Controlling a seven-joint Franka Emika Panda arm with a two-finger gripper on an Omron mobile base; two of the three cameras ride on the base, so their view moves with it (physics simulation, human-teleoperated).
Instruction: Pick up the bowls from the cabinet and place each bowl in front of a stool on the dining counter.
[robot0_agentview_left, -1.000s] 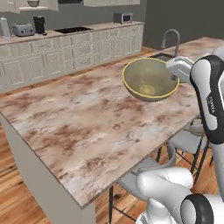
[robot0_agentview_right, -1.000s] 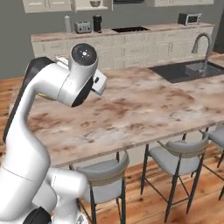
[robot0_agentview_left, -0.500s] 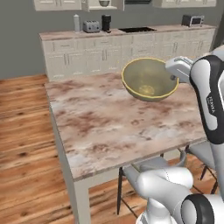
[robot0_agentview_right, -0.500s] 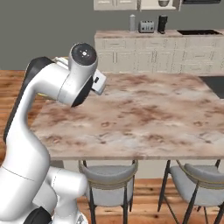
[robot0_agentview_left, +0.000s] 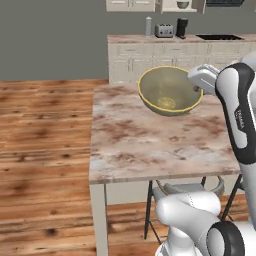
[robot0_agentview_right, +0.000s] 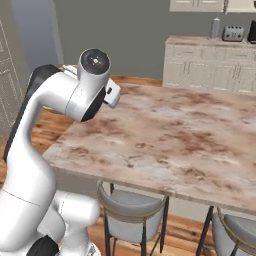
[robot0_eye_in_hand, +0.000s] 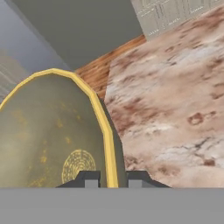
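Gripper (robot0_eye_in_hand: 111, 178) pinching rim of yellow bowl (robot0_agentview_left: 169, 90), carried short of dining counter (robot0_agentview_left: 150, 145). Not yet set down by stool (robot0_agentview_right: 131, 205); second bowl left to fetch.

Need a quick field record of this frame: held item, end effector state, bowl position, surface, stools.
held item: olive-yellow bowl, gripped at its yellow rim
end effector: shut on the rim, one finger inside the bowl, one outside
bowl position: held short of the dining counter, tilted, not set down
stools: grey stool at the counter's near edge, a second beside it
background: toaster on the rear counter
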